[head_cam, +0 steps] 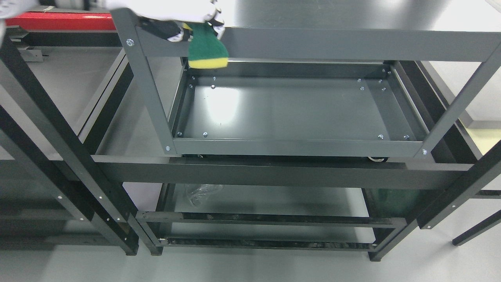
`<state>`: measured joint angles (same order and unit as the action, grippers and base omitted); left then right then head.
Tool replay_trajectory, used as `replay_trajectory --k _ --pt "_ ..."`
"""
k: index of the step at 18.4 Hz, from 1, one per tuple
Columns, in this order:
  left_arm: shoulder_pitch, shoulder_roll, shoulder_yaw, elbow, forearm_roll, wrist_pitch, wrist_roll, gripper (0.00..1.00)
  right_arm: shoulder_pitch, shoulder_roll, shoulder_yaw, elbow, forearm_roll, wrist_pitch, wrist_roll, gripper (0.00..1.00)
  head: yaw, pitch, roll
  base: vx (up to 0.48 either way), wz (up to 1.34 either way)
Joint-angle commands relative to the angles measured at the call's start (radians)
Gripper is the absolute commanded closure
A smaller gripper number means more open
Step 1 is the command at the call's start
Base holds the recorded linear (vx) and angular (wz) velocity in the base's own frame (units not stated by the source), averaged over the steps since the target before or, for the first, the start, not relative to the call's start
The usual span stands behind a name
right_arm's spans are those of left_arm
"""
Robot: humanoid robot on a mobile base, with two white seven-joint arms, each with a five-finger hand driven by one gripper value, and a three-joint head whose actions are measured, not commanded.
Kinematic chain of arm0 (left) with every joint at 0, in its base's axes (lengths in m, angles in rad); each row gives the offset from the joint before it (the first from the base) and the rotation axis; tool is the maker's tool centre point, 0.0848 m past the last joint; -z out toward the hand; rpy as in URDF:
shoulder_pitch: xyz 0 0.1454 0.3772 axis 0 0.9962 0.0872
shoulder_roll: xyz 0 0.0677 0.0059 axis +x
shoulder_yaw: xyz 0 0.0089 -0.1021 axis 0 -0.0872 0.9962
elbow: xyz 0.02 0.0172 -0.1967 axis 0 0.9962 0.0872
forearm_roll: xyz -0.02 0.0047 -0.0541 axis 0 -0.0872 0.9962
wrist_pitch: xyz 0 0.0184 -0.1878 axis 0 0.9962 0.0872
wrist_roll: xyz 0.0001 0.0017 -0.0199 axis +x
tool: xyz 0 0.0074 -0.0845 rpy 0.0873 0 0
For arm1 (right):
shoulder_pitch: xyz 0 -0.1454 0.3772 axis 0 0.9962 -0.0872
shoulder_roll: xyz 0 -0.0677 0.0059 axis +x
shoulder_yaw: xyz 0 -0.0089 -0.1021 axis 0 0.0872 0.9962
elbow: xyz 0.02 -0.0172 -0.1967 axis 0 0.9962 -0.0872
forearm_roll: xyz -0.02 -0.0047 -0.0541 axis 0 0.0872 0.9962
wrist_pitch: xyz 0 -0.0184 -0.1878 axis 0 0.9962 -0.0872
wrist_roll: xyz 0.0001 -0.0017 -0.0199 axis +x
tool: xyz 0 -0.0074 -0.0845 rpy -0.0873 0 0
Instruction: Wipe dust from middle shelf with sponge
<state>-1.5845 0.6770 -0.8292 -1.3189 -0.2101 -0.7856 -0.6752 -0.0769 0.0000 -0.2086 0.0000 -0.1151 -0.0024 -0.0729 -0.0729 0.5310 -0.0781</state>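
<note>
Hanging at the top edge of your head view, a white-gloved hand [176,17] has its fingers [209,17] closed on the green and yellow sponge [208,52]; it belongs to your left arm. The sponge dangles yellow side down in front of the grey cart's top rail [313,43], above the back left corner of the middle shelf [289,109].

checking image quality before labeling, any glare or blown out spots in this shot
Head view: a bright glare patch on the tray shelf; the white arm at the top edge is overexposed, so the robot hand holding the sponge loses detail; the far floor at upper right washes out too.
</note>
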Motion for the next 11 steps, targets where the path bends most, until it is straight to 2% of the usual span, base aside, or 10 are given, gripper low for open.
replay_trajectory --k 1,3,4,5,8,11 --pt "0.060 -0.072 0.133 -0.033 0.225 0.000 0.105 1.00 0.000 -0.017 0.000 -0.017 0.000 0.073 0.001 0.00 0.0000 0.000 0.000 0.000 0.00" --pt "0.064 -0.182 0.121 -0.031 0.229 0.000 0.309 1.00 0.000 -0.017 0.000 -0.017 0.000 0.073 0.001 0.00 0.0000 0.000 0.000 0.000 0.00" --pt "0.070 -0.230 0.116 -0.031 0.229 0.000 0.369 0.99 0.000 -0.017 0.000 -0.017 0.000 0.073 0.001 0.00 0.0000 0.000 0.000 0.000 0.00" --pt "0.092 -0.287 0.110 -0.029 0.229 0.000 0.396 0.99 0.000 -0.017 0.000 -0.017 0.000 0.073 0.001 0.00 0.0000 0.000 0.000 0.000 0.00" --pt "0.193 -0.521 0.055 -0.028 0.229 0.038 0.399 0.99 0.000 -0.017 0.000 -0.017 0.000 0.073 0.001 0.00 0.0000 0.000 0.000 0.000 0.00" --pt "0.277 -0.647 -0.046 -0.002 0.247 0.158 0.475 1.00 0.000 -0.017 0.000 -0.017 0.000 0.073 0.001 0.00 0.0000 0.000 0.000 0.000 0.00"
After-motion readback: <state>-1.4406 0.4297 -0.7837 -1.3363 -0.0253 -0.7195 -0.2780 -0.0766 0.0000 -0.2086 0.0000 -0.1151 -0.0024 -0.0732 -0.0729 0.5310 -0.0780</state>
